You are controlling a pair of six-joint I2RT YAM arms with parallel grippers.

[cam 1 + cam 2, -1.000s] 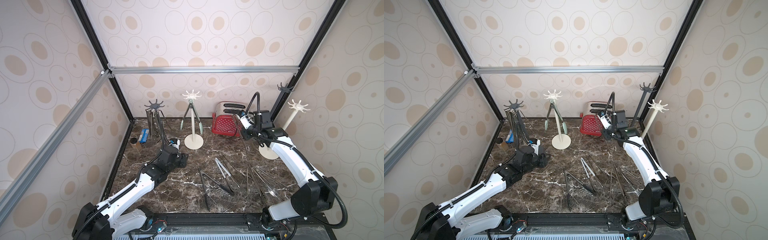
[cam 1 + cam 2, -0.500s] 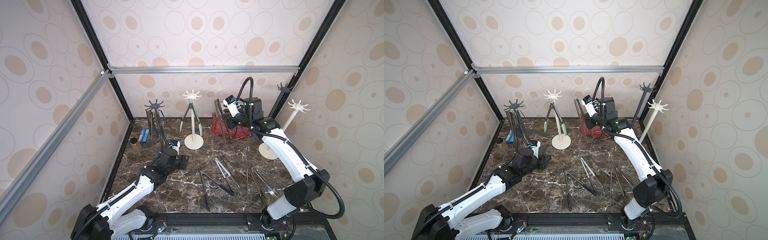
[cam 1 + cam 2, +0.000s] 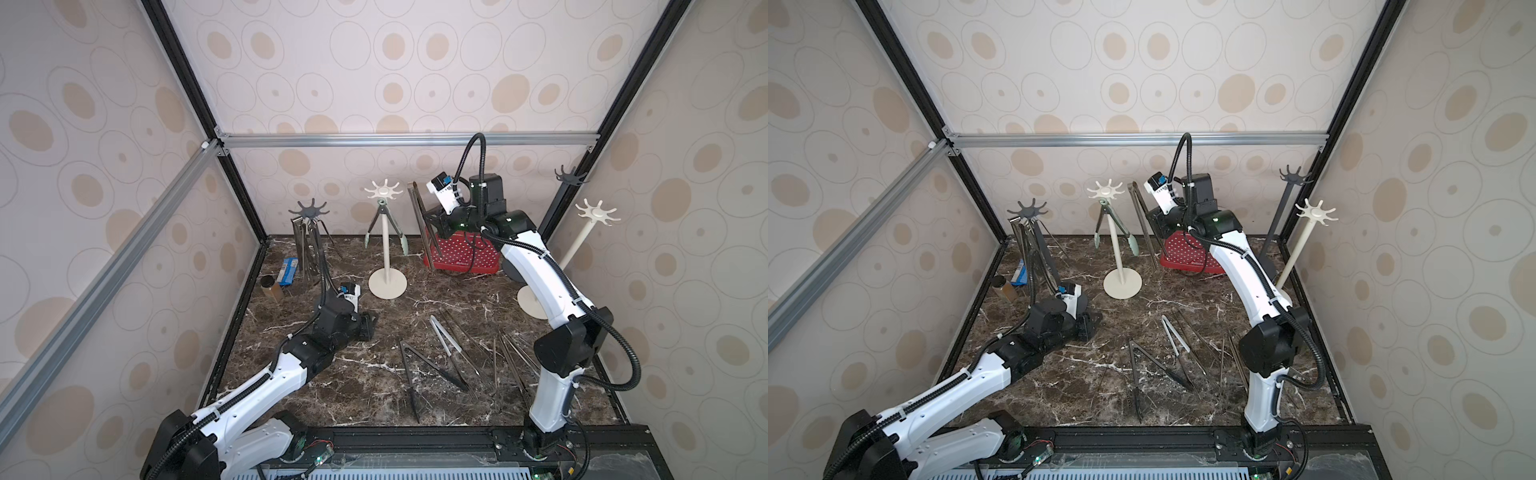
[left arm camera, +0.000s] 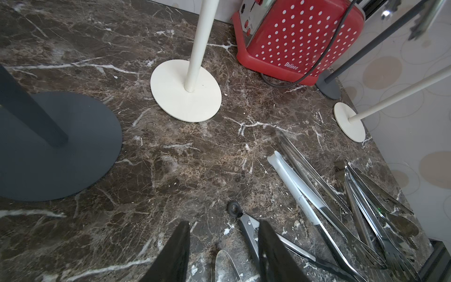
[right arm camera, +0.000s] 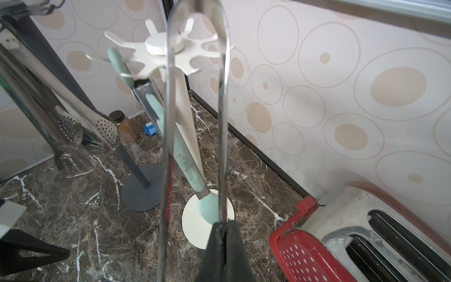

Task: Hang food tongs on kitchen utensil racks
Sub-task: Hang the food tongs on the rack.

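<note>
You look mid-hang: your right claw (image 5: 224, 224) is clamped on one leg of the steel tongs (image 3: 419, 212), held upright just at 3 o'clock of the cream rack (image 3: 384, 192), which stands at the worktop's (image 3: 365, 374) 12. Next, I'd lift the bend over a free hook, then lower. They're slim, shiny and U-topped. Your left claw (image 4: 223, 224) sits apart, empty.

Both top views look down from high above the front edge over the whole table (image 3: 365, 386). The wrist views sit close in, sharing the middle cream rack (image 4: 188, 85).
</note>
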